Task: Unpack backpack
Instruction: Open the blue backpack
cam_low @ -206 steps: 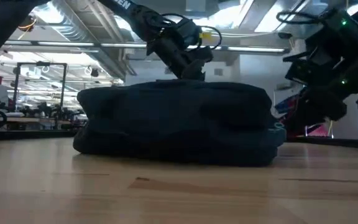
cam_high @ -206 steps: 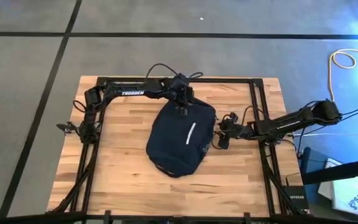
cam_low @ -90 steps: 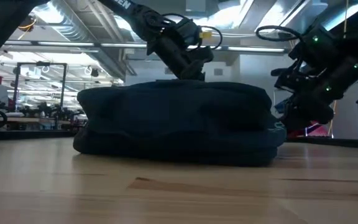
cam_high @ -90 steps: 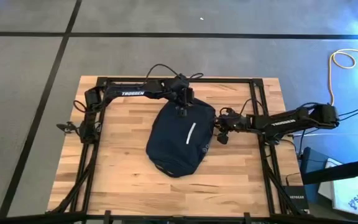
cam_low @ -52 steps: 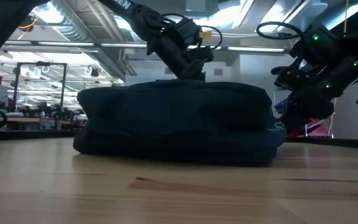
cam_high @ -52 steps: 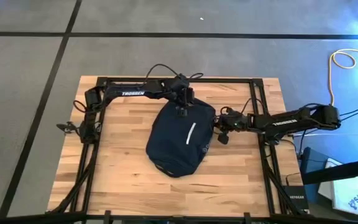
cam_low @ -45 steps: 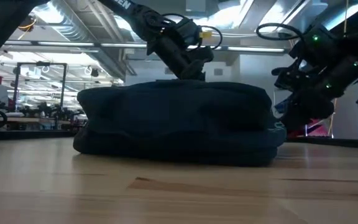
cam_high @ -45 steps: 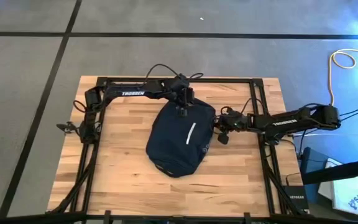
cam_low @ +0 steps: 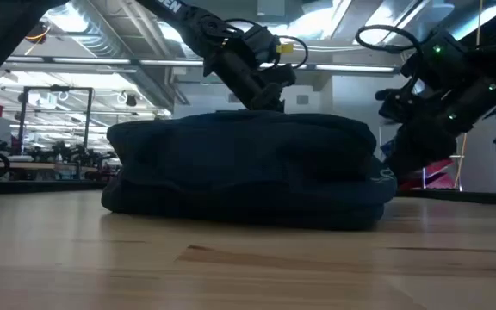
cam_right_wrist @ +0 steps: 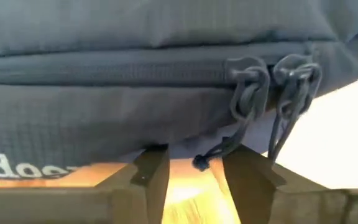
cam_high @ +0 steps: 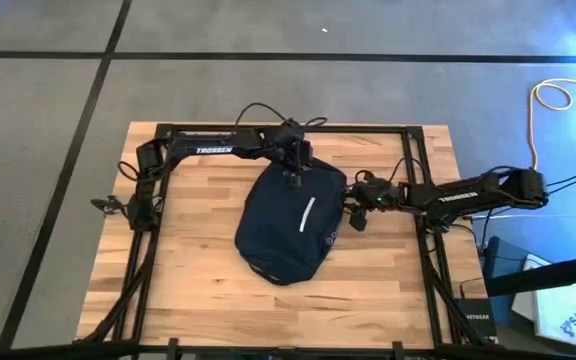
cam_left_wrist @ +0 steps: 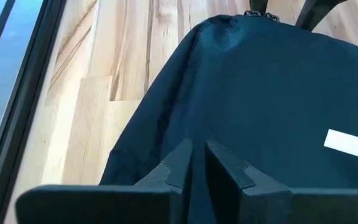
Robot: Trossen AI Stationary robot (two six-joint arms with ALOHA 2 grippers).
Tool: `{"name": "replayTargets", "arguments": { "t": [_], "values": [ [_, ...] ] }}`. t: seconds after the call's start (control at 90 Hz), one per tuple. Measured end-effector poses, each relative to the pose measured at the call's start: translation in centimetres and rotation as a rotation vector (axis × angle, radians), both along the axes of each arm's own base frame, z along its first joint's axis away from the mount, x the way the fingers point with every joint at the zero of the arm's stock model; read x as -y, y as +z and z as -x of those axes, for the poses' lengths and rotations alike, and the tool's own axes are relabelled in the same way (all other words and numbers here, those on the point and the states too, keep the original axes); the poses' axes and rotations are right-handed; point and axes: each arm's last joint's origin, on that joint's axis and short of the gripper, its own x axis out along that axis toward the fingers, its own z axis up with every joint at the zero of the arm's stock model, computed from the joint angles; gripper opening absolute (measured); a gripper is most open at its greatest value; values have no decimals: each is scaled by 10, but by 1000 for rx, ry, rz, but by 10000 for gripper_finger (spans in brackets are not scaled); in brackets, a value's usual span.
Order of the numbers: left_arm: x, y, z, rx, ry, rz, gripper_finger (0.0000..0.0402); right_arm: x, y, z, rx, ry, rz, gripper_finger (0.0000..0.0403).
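Butcher-block worktop (cam_high: 198,280), pale wood, carrying everything. Backpack (cam_high: 288,225): navy fabric, flat at the middle, zips shut. Left gripper (cam_high: 293,178): fingers narrowed, pinching fabric at the backpack's far end, likely to steady it. Right gripper (cam_right_wrist: 194,168): at the backpack's right edge, fingers parted around a zip-pull cord (cam_right_wrist: 244,109), nothing held, apparently ready to draw it.

The backpack (cam_high: 293,224) lies flat near the middle of the counter (cam_high: 193,270); the left gripper (cam_high: 293,178) sits on its far end; the right gripper (cam_high: 352,212) is just beside its right edge.
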Motion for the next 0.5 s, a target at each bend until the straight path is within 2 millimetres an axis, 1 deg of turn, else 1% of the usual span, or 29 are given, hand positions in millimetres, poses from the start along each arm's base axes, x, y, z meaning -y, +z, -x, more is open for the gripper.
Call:
{"name": "replayTargets", "arguments": {
  "t": [0.3, 0.356, 0.5],
  "values": [
    [0, -1, 1, -14, -3, 2, 27, 0, -3, 3, -48, 5, 2, 15],
    [0, -1, 1, -17, -3, 3, 27, -1, -3, 3, -48, 12, 4, 7],
    [0, -2, 1, -20, -3, 4, 27, -1, -3, 3, -49, 16, 3, 2]
  ]
}}
